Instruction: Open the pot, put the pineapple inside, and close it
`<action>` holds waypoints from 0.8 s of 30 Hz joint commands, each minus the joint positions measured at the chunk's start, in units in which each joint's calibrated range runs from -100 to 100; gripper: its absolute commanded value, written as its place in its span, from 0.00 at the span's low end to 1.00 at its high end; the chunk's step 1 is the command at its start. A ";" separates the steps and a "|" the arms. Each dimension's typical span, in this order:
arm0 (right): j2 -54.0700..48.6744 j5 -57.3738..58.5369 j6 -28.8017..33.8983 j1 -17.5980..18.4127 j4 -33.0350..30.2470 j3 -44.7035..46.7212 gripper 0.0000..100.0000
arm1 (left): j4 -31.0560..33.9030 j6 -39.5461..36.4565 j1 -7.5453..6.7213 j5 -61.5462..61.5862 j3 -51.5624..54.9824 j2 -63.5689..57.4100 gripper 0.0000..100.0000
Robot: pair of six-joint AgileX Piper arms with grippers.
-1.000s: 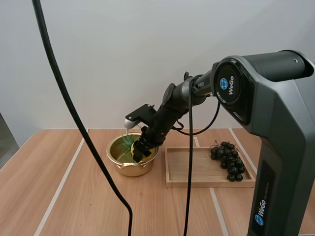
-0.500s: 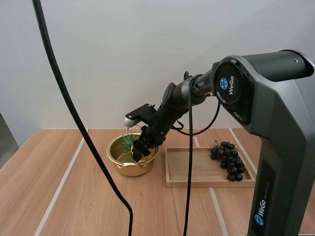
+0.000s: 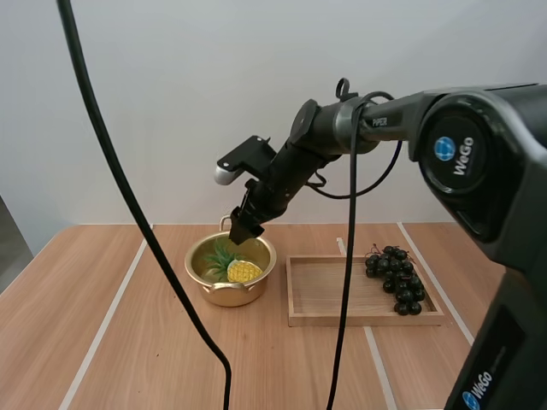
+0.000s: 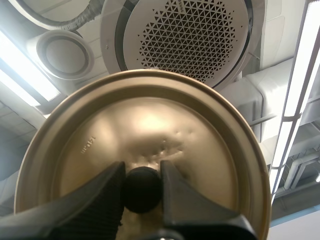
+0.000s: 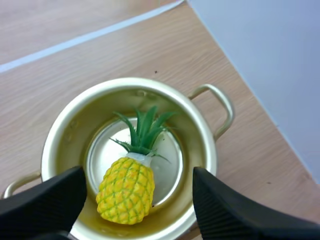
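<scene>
A wooden table with pale stripes stands before a plain wall. The pineapple lies in the open pot, and the right gripper hovers above it, fingers wide apart and empty. Beside the pot, a wooden tray bears grapes. The left gripper pinches the lid by its knob.

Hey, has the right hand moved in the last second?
Yes. The right hand has lifted up out of the pot and is now above its rim, open, leaving the pineapple inside.
</scene>
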 commanded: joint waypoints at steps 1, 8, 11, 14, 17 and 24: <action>-4.04 -3.45 -0.10 -0.26 -0.97 -0.62 1.00 | 0.08 0.02 -0.07 -0.32 -0.49 -0.17 0.00; -11.06 -17.81 4.74 -1.43 -1.64 -0.62 1.00 | 0.08 0.02 -0.07 -0.32 -0.49 -0.17 0.00; -13.78 -26.14 8.10 -2.84 -1.50 -0.62 1.00 | 0.08 0.02 -0.07 -0.32 -0.49 -0.17 0.00; -16.70 -35.50 12.86 -5.01 -1.50 -0.62 1.00 | 0.08 -0.08 -0.07 -0.36 -0.49 -0.17 0.00; -19.60 -44.17 19.58 -7.78 -1.23 -0.62 1.00 | -0.44 -0.23 -0.07 -0.17 -0.49 -0.17 0.00; -26.26 -53.90 28.33 -14.82 -0.91 -0.62 1.00 | -6.91 -0.23 -0.07 8.20 -0.49 -0.54 0.00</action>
